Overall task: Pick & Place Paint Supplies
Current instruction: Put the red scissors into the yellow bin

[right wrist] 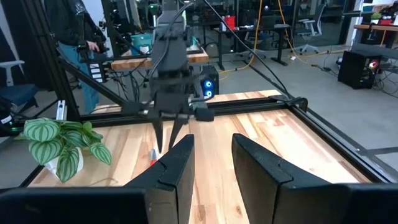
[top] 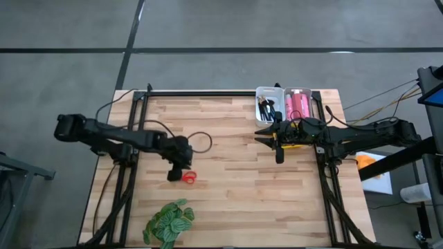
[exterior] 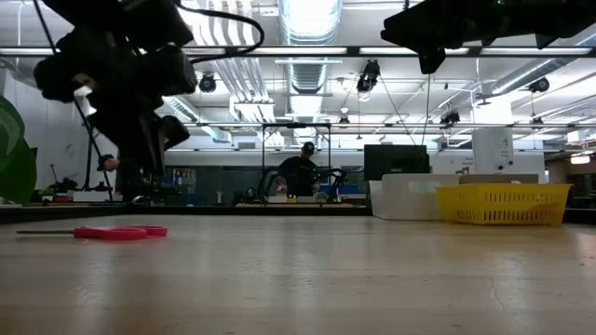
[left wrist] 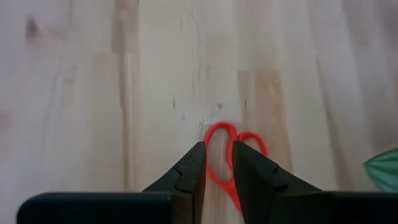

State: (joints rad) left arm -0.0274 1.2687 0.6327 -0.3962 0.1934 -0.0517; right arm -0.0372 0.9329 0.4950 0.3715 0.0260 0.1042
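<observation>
The red-handled scissors (top: 189, 178) lie flat on the wooden table (top: 228, 200), left of its middle and a little toward the near edge, with the handle loops toward the right and the blades pointing left in the low view (exterior: 119, 232). In the left wrist view the loops (left wrist: 224, 155) show between that arm's two dark fingers (left wrist: 186, 174), which stand slightly apart to either side of one loop; whether they touch it I cannot tell. The left gripper (top: 177, 168) hangs directly above the scissors, and in the low view it appears a little clear of the table top, tips downward (exterior: 147, 163).

Farther off, at the far right of the table, two white bins stand side by side: the left bin (top: 269, 104) holds dark-handled items (likely brushes and scissors, too small to sort out), and the right bin (top: 298, 104) holds pink tubes (top: 299, 105).

The right gripper (top: 266, 135) hovers just in front of the bins, well above the table, its fingers (right wrist: 180, 165) apart with nothing between them.

A green leafy plant (top: 168, 221) sits at the table's near edge, near the scissors. A person (exterior: 300, 172) stands in the room beyond.
</observation>
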